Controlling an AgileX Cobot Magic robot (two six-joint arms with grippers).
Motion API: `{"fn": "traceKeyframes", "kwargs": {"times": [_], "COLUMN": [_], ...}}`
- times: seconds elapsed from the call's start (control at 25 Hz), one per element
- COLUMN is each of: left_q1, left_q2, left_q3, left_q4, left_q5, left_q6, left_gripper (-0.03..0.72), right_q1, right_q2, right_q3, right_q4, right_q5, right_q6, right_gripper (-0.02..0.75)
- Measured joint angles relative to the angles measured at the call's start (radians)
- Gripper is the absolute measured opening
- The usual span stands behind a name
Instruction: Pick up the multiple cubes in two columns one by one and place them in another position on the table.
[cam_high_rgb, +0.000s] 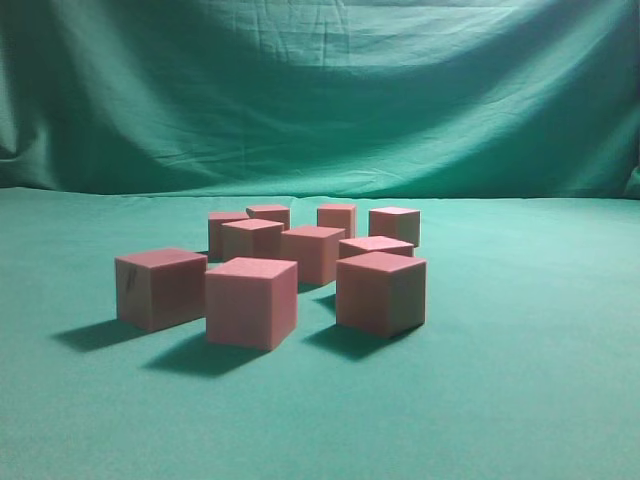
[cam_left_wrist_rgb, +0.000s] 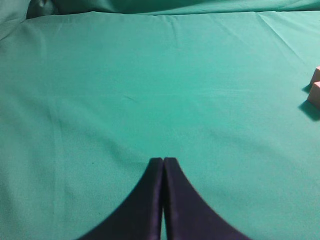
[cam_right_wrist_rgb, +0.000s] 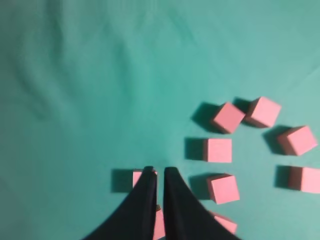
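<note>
Several salmon-red cubes (cam_high_rgb: 251, 302) stand in a loose cluster on the green table (cam_high_rgb: 520, 380); neither gripper shows in the exterior view. In the right wrist view my right gripper (cam_right_wrist_rgb: 160, 171) hangs above the cluster, shut, with nothing between its fingers. Its left finger covers part of one cube (cam_right_wrist_rgb: 137, 177), and other cubes (cam_right_wrist_rgb: 219, 150) lie spread to the right. My left gripper (cam_left_wrist_rgb: 163, 160) is shut and empty over bare cloth. Only two cube corners (cam_left_wrist_rgb: 315, 94) show at the right edge of that view.
An upright green cloth backdrop (cam_high_rgb: 320, 90) with folds closes off the far side of the table. Bare green cloth stretches to the left of the cluster (cam_right_wrist_rgb: 75, 100) and around the left gripper (cam_left_wrist_rgb: 125, 90).
</note>
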Motion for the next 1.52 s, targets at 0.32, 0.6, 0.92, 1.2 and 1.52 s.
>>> {"fn": "traceKeyframes", "kwargs": {"times": [0.32,0.6,0.92,1.2,1.52], "left_q1": [0.000,0.000,0.000,0.000,0.000], "left_q2": [0.000,0.000,0.000,0.000,0.000], "left_q3": [0.000,0.000,0.000,0.000,0.000], "left_q4": [0.000,0.000,0.000,0.000,0.000], "left_q5": [0.000,0.000,0.000,0.000,0.000], "left_q6": [0.000,0.000,0.000,0.000,0.000], "left_gripper": [0.000,0.000,0.000,0.000,0.000], "right_q1": [0.000,0.000,0.000,0.002,0.002], "right_q2": [-0.202,-0.399,-0.597,-0.737,-0.836], "right_q3": [0.000,0.000,-0.008,-0.009,0.085], "right_q4": [-0.002,0.036,0.363,0.380,0.148], "right_q5": [-0.087,-0.109,0.010,0.093,0.096], "right_q6": [-0.004,-0.056,-0.274,-0.245,-0.236], "right_gripper": [0.000,0.000,0.000,0.000,0.000]}}
